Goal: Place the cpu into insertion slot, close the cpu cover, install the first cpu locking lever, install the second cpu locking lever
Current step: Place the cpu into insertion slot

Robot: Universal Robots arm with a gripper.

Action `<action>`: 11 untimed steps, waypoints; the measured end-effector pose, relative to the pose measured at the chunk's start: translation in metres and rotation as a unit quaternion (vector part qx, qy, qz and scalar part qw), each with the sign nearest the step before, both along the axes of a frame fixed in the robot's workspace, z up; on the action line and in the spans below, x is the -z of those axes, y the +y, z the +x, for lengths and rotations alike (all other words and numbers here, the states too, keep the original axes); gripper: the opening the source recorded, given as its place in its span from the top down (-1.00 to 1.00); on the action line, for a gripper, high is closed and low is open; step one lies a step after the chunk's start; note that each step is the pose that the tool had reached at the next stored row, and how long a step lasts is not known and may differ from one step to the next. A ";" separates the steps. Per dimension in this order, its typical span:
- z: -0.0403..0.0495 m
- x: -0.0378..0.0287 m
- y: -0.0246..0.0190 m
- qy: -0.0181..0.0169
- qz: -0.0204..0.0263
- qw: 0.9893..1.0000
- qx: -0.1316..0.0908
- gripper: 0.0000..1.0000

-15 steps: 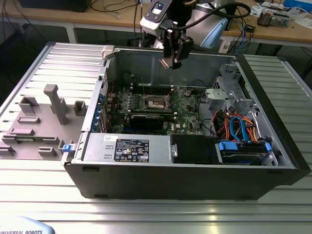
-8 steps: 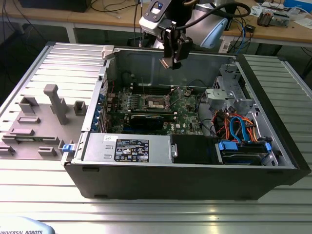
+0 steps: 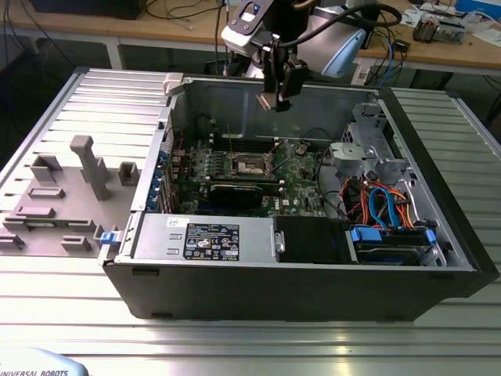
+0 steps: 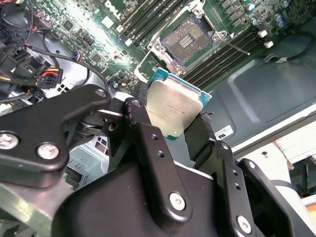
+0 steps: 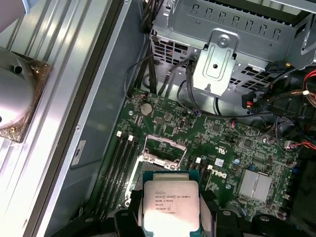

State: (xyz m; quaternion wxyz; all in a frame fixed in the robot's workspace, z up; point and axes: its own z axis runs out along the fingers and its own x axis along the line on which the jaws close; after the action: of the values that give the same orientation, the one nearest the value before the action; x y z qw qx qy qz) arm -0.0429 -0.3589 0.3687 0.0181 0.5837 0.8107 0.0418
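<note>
Now, the claw (image 3: 278,99) hung above the open computer case (image 3: 274,294), up near its back wall. It was clamped on the chip (image 4: 173,109), with a black finger (image 4: 143,126) pressed against each side edge. The chip's silver top faced the camera in both wrist views. It was up in the air, well clear of the green board (image 5: 232,143), touching nothing but the fingers. Down below, the socket (image 4: 188,40) lay bare, its dark centre showing inside the silver rim, with long memory slots (image 4: 224,55) running along either side. In the exterior view the socket sat mid-board, just behind a black card (image 3: 235,193). The case lay on its side on a ribbed metal table (image 3: 313,345).
</note>
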 end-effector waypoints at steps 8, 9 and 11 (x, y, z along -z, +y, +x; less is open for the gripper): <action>0.0000 0.0001 0.0000 0.000 0.000 1.000 0.010 -0.08; 0.0000 0.0001 0.0000 0.000 0.000 1.000 0.010 -0.08; 0.0000 0.0001 0.0000 0.000 0.000 1.000 0.010 -0.08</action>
State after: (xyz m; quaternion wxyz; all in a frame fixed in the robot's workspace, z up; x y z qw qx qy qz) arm -0.0429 -0.3589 0.3686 0.0186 0.5916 0.8049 0.0416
